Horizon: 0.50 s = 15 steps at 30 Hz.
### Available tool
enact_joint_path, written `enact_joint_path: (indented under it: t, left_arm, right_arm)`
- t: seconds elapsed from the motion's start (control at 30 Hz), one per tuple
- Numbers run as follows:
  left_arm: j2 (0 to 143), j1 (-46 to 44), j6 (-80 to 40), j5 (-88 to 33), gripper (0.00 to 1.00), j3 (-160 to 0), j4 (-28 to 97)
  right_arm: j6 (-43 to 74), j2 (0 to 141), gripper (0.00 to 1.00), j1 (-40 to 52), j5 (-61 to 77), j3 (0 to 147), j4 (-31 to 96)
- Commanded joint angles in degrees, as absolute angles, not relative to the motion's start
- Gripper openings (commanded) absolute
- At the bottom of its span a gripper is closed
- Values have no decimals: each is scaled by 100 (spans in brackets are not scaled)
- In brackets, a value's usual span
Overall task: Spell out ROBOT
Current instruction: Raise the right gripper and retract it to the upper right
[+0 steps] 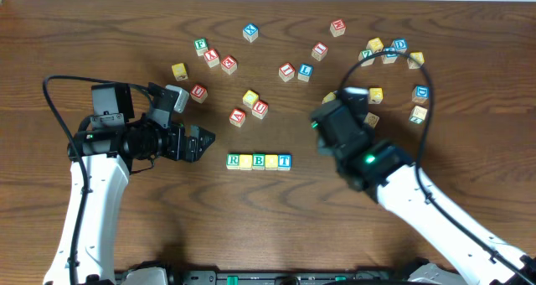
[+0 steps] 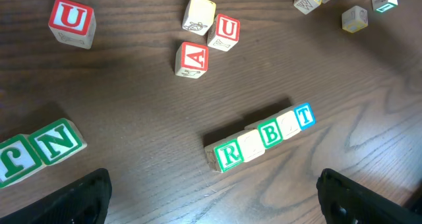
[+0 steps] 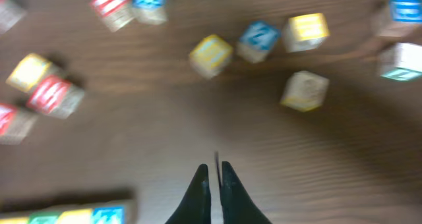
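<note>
Overhead: the row of blocks (image 1: 259, 161) lies mid-desk (image 1: 100, 33), nearer the near edge, with open wood on the near side of it. Your left fingers (image 1: 205, 137) sit just left of it. Loose blocks (image 1: 251, 101) scatter toward the far edge and far right corner.

Left wrist: your fingers are spread wide and hold nothing. The row reads R, B, T, with the faces between too pale to read. A red A (image 2: 192, 58) and U (image 2: 225, 31) lie beyond.

Right wrist: the view is blurred. Your right fingers (image 3: 232, 191) are pressed together with nothing between them.

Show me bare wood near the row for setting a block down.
Free: the table below the row, toward the near edge. Tight: above the row, where A and U sit close. Top right is crowded with blocks.
</note>
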State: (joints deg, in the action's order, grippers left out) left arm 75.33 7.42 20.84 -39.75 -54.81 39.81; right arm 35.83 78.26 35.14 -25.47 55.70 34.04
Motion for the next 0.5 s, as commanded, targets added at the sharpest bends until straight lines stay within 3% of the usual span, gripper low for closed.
enact_joint_path:
  t: [0.0,0.1,0.47]
  left_arm:
    - [7502,770,2137,-3983,98,-5537,3981]
    - [7502,770,2137,-3981,98,-5537,3979]
    - [7502,768,2137,-3986,98,-5537,3977]
  right_arm:
    - [3465,7782,27,2976,-2248,5673,3444]
    - [3459,7782,99,2521,-1791,5776,3450]
    - [2405,7693,99,1520,-858,6012,3343]
